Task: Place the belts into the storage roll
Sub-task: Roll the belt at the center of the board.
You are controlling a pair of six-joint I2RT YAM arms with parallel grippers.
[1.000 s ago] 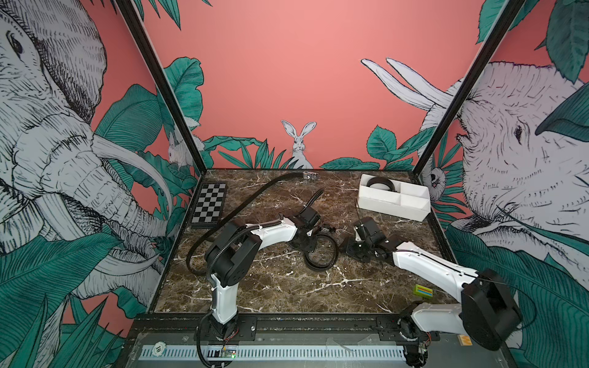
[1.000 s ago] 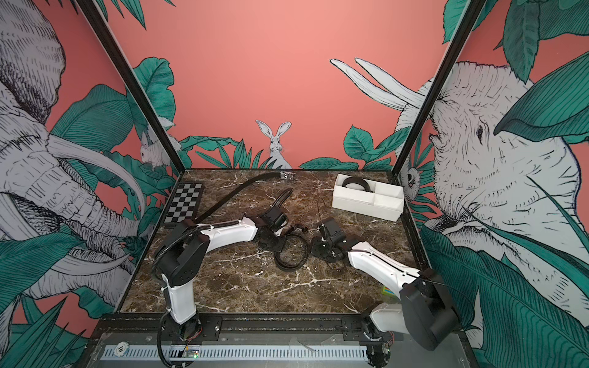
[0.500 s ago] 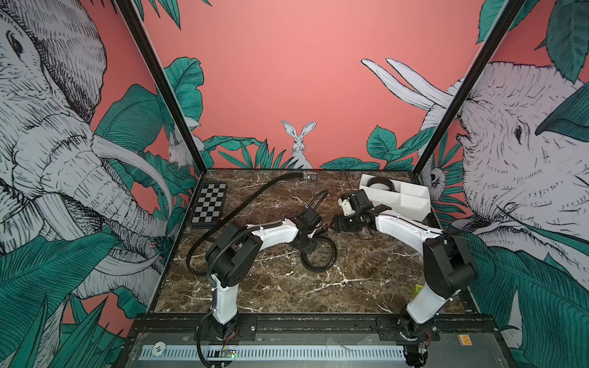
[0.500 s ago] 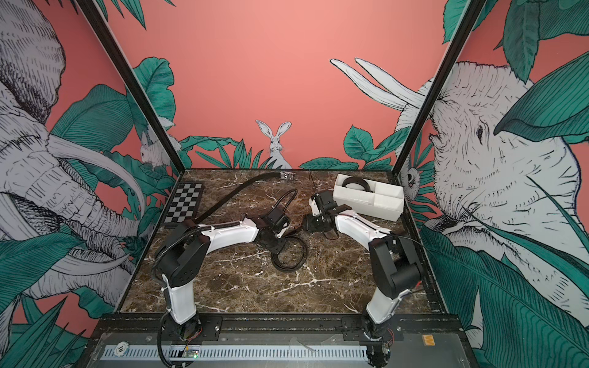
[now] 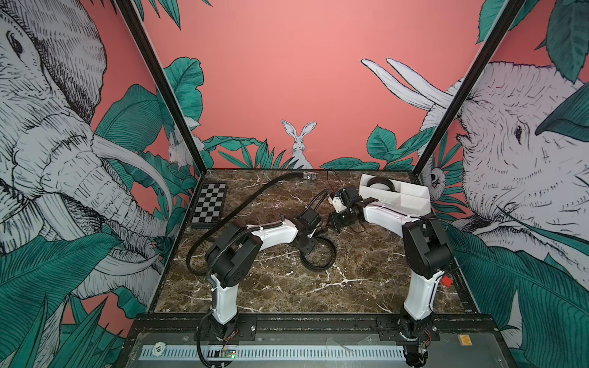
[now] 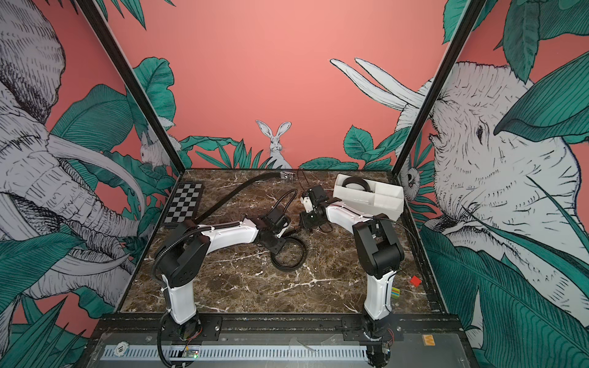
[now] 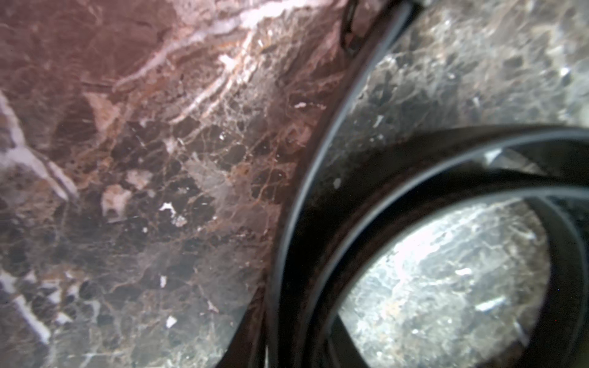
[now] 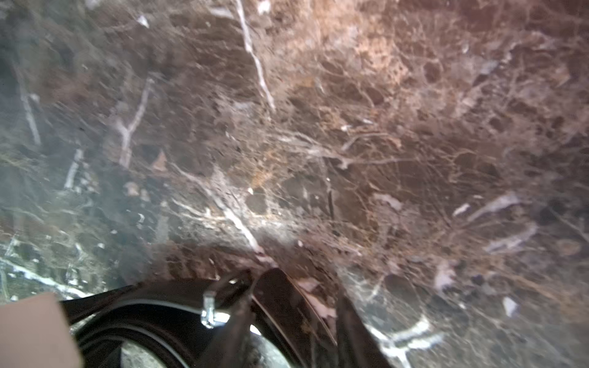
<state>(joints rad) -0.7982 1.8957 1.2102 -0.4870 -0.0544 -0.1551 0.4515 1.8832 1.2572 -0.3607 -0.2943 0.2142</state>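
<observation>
We see the coiled black strap belt (image 5: pixel 318 269) just beside our left claw (image 5: pixel 307 254), well apart from the white compartmented plastic tray (image 5: pixel 398 205); we cannot tell that claw's spread.

I am seeing a flat black-and-grey checkered board (image 5: pixel 208 204) lying at the far left of the brown marble tabletop (image 5: pixel 318 296), while a small red block (image 6: pixel 415 280) and a striped yellow-green block (image 6: pixel 395 292) are sitting near its right edge.

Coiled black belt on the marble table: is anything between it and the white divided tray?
Yes. The right arm's black gripper and white forearm sit between the coiled black belt and the white divided tray. Nothing else visible lies between them.
</observation>
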